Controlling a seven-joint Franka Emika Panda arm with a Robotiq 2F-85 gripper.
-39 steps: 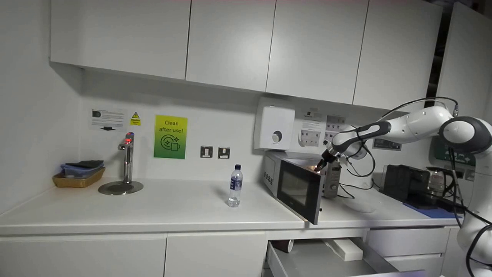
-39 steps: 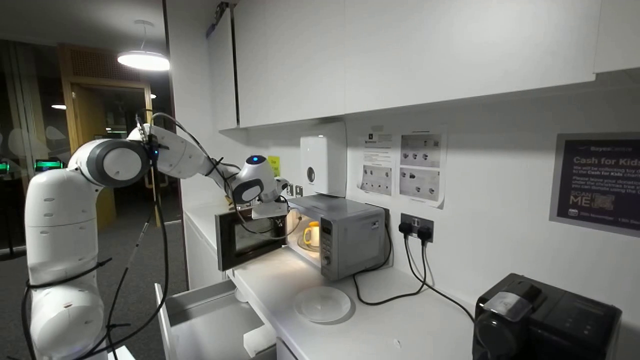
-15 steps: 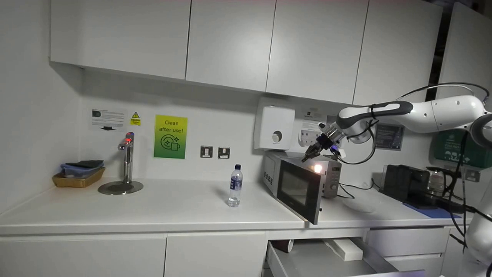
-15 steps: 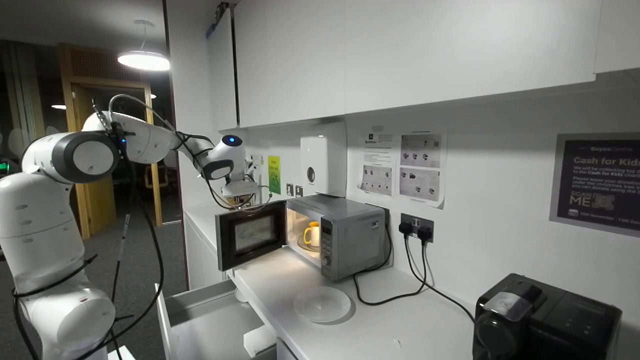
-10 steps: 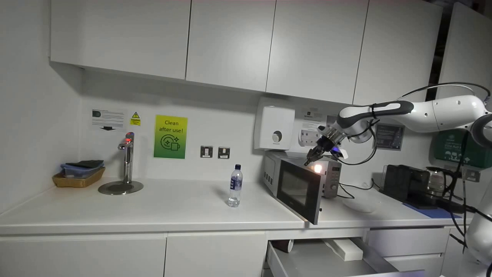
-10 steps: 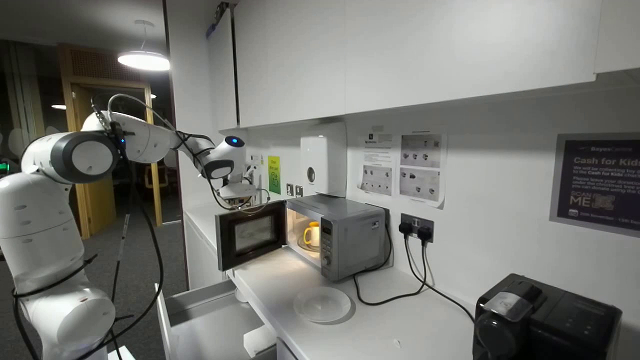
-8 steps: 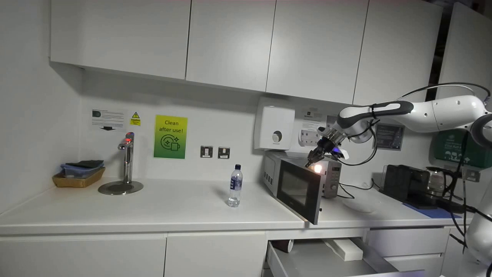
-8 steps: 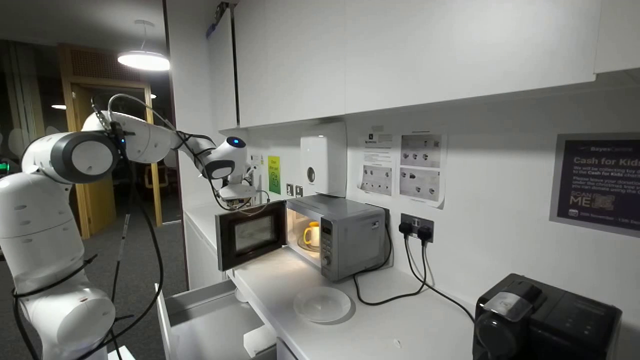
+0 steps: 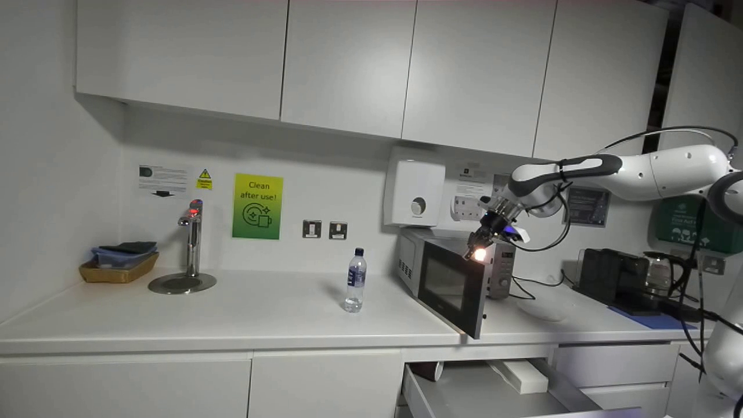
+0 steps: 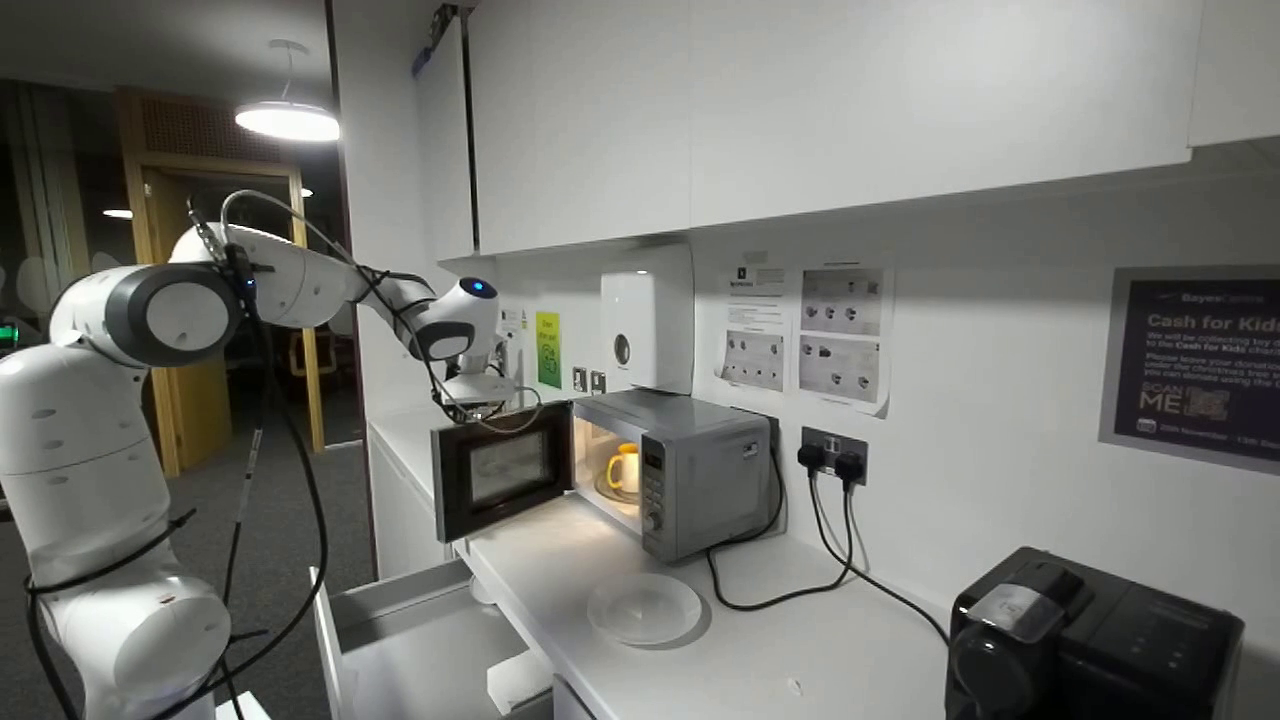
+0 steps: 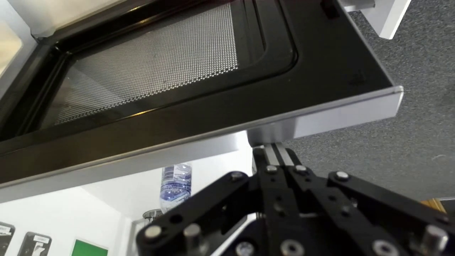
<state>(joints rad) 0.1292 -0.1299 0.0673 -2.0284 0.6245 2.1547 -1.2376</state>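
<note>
Gripper has dropped a bit and edged in toward the microwave door over the last second: in an exterior view the tips hung just above the door's top edge, and now they overlap it. A little earlier it was over by the mouth of the microwave, so it's been on the move while the door's stayed swung wide. To me that makes the door the thing being worked on, not the yellow-handled mug, which hasn't budged from the lit inside. Fingers are together, with nothing between them as far as I can see. As for where the door sits, the wrist view has its top edge right at the fingertips, with the inner face past it; honestly can't tell if they're touching or just short. Beyond the door's outer side, well apart from the gripper, a bottle stands on the counter, and there's an open drawer below.
</note>
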